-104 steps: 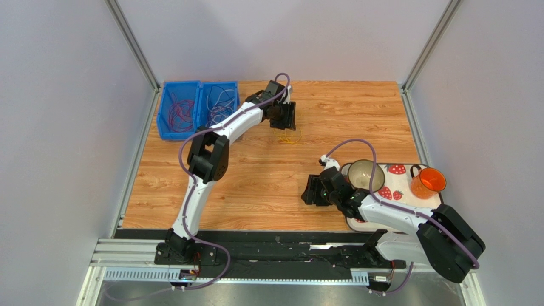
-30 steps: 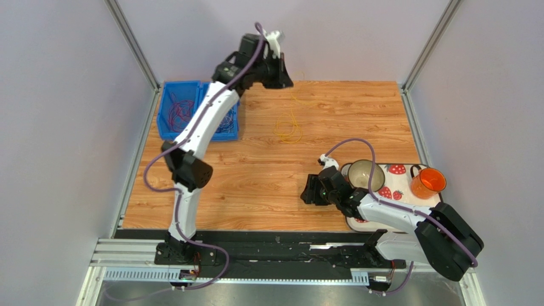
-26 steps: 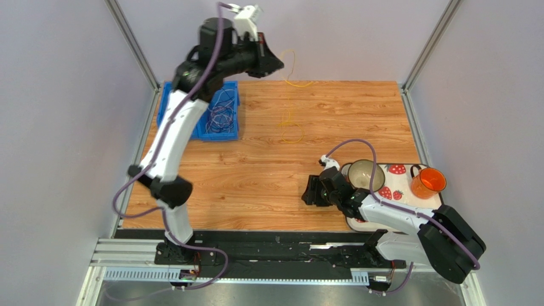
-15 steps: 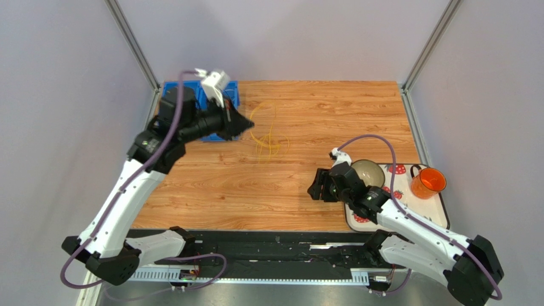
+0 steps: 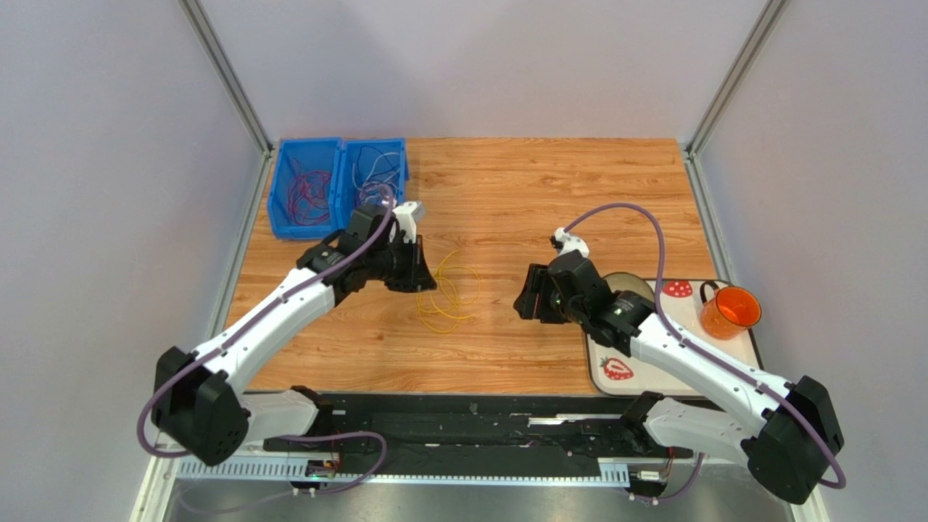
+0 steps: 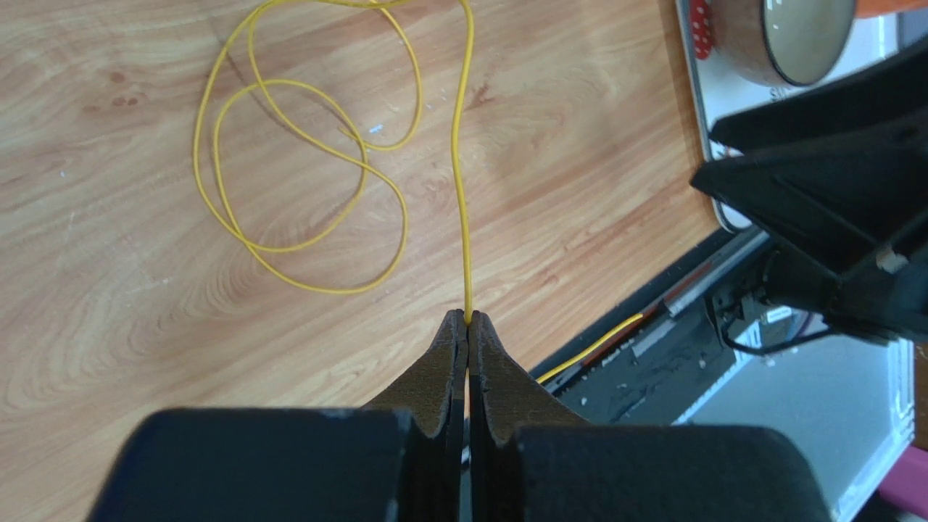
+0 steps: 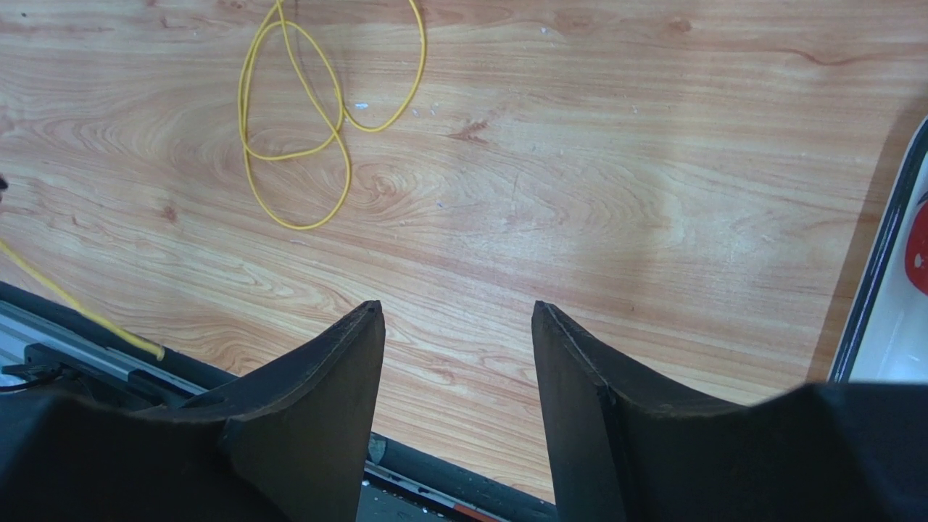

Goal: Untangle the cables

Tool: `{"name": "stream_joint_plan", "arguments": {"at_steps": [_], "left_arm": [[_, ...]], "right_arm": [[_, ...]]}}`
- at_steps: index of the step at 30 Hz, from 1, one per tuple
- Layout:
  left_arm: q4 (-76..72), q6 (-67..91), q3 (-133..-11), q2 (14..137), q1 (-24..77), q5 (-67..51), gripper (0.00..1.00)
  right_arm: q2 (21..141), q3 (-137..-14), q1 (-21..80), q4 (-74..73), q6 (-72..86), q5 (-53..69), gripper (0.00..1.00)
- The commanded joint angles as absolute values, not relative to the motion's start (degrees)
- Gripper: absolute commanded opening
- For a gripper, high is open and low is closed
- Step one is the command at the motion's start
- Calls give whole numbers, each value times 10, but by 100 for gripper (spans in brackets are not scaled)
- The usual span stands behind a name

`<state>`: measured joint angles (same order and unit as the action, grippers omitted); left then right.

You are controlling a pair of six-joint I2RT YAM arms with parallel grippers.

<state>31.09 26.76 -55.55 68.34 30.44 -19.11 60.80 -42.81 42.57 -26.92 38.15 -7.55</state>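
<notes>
Two blue bins [image 5: 344, 174] and one yellow cable [image 6: 465, 272] are counted left of the one tray [image 5: 681, 308]. One orange cup [image 5: 728, 312] and one bowl [image 6: 804, 33] are seen on it.

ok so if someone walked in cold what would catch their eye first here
The yellow cable stands out most: loose loops on the wooden table between the arms, one end pinched in the shut left gripper. The right gripper hangs open over bare wood beside it, holding nothing. At the far left, two blue bins hold more tangled cables, and an orange cup sits on a strawberry-print tray at the right.
</notes>
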Motion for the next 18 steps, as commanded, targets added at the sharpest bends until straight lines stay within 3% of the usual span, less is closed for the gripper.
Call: {"name": "stream_joint_plan", "arguments": {"at_steps": [1,4,5,8,14,18], "left_arm": [[300,258,-598,753,303,-136,5],[330,266,-627,797,304,-91,35],[331,272,-628,800,304,-80,56],[337,282,-622,788,305,-23,88],[345,286,-619,818,305,47,90],[312,287,-610,849,308,62,86]], "right_arm": [[604,-403,425,-251,394,-77,56],[596,-378,426,-250,396,-79,56],[592,-372,425,-248,399,-79,56],[584,-344,426,-235,405,-73,57],[606,-314,426,-193,406,-55,57],[626,-316,426,-174,397,-49,56]]}}
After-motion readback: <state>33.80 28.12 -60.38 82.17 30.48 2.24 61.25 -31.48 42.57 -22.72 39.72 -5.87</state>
